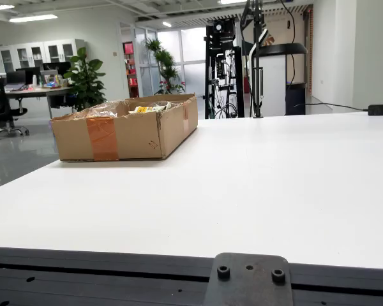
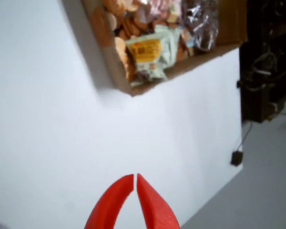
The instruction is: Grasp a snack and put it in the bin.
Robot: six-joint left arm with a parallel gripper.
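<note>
In the view that rides on the gripper, my red gripper [image 2: 135, 177] is shut with its fingertips together and nothing between them. It hangs over the bare white table [image 2: 62, 119], short of the cardboard bin [image 2: 117, 71]. The bin holds several snack packs, among them a pale green pack with a yellow label [image 2: 150, 52] and a clear dark bag [image 2: 202, 24]. In the fixed view the bin [image 1: 124, 131] sits at the table's far left, with wrappers [image 1: 147, 108] showing over its rim. The gripper does not show in that view.
A metal mount plate [image 1: 249, 280] sits at the table's near edge. A black power brick [image 1: 381, 109] lies at the far right edge. A dark equipment rack [image 1: 225, 70] stands behind the table. The rack also shows in the gripper view [image 2: 267, 62].
</note>
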